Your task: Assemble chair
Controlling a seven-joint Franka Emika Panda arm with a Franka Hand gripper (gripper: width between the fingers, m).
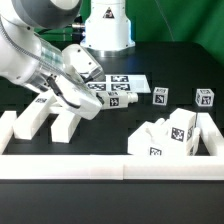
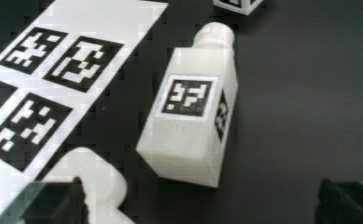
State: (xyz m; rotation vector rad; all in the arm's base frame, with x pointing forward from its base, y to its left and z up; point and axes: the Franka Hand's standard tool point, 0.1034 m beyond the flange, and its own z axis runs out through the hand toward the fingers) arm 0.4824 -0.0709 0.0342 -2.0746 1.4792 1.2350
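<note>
The chair lies in loose white tagged pieces on the black table. A chunky bar [image 2: 196, 105] with a peg at one end lies beside the marker board [image 2: 53, 70]; in the exterior view this bar [image 1: 119, 100] is just to the right of my gripper [image 1: 80, 97]. The gripper [image 2: 196, 205] hangs open above the table with nothing between its fingers. The bar's near end lies ahead of the gap, and a rounded white piece [image 2: 100, 185] sits close to one fingertip [image 2: 45, 200]. Two long bars [image 1: 35, 115] [image 1: 68, 122] lie at the exterior view's left.
Two small tagged blocks [image 1: 160, 96] [image 1: 204, 98] stand at the back right. A pile of chair pieces [image 1: 170, 135] sits at the front right. A low white border wall [image 1: 110, 165] runs along the front and sides. The marker board [image 1: 118, 83] lies behind the gripper.
</note>
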